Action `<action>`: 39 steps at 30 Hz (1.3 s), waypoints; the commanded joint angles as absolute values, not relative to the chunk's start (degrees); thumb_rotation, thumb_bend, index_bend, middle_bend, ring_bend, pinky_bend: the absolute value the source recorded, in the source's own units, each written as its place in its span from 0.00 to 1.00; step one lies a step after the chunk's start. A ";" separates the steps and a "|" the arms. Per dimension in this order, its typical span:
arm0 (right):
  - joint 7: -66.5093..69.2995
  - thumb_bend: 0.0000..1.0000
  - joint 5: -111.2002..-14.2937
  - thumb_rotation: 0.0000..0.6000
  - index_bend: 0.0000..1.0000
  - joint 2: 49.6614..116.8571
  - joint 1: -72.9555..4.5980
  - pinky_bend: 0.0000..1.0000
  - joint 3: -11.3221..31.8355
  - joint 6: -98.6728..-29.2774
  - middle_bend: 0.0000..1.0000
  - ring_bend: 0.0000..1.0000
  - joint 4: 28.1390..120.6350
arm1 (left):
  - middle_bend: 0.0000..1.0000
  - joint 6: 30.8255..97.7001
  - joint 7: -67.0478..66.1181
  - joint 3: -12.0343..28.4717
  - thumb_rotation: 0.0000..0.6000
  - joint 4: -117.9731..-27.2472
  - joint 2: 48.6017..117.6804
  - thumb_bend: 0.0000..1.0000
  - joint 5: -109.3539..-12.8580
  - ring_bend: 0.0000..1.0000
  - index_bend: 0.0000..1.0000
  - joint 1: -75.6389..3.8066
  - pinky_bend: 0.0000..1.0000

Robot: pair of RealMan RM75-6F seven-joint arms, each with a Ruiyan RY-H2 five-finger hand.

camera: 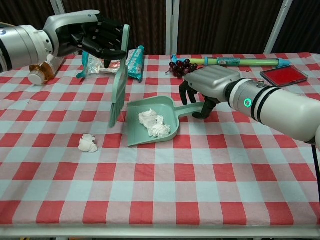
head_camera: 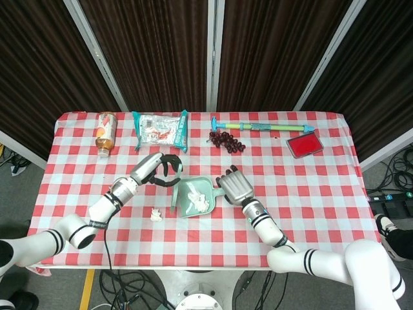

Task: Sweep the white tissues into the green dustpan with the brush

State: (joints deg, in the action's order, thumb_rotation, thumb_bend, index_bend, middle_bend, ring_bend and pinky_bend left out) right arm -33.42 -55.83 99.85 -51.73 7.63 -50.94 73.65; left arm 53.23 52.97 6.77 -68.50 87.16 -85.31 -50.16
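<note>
White tissues, light and soft, lie in the green dustpan mid-table, right hand clamped on its handle, left hand gripping the brush; one tissue remains nearer the left edge.

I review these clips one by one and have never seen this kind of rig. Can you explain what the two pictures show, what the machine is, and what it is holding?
Both pictures show one two-armed robot with finger hands at a checked table. The head view looks down from above; the chest view looks across from lower down.

The left hand holds a green brush, bristles down. The right hand grips the handle of the green dustpan, which already holds two white tissues. One more tissue lies on the cloth, left of the pan.

Along the far edge lie a bottle, a snack packet, grapes, a long toy stick and a red case.
</note>
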 commanded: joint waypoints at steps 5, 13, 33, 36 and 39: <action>-31.93 0.40 -58.22 1.00 0.63 97.90 -50.61 0.17 6.40 -50.76 0.58 0.29 75.71 | 0.54 57.12 32.90 5.96 1.00 -75.00 85.32 0.46 -76.37 0.46 0.50 -42.63 0.60; -32.03 0.40 -59.74 1.00 0.63 97.48 -50.12 0.17 5.65 -50.73 0.58 0.29 77.13 | 0.54 61.52 18.64 6.03 1.00 -82.12 85.06 0.46 -71.09 0.46 0.50 -37.84 0.60; -32.73 0.40 -59.36 1.00 0.64 98.65 -49.80 0.17 6.41 -50.76 0.58 0.29 76.90 | 0.54 65.78 9.63 7.32 1.00 -81.77 93.20 0.46 -72.12 0.46 0.50 -34.07 0.62; -32.61 0.40 -59.26 1.00 0.64 99.04 -49.85 0.17 6.73 -50.78 0.59 0.29 76.69 | 0.54 65.55 9.39 8.19 1.00 -81.27 94.51 0.46 -72.91 0.46 0.50 -34.73 0.62; -32.55 0.40 -59.17 1.00 0.64 99.51 -49.86 0.17 6.97 -50.87 0.59 0.29 76.46 | 0.54 64.53 9.05 9.11 1.00 -81.05 95.41 0.46 -72.98 0.46 0.50 -35.59 0.63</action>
State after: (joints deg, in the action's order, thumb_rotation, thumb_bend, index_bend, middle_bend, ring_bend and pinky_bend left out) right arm -32.57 -59.19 99.45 -49.86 6.92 -50.84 76.51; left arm 64.89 9.23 8.74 -81.20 95.06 -72.90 -35.24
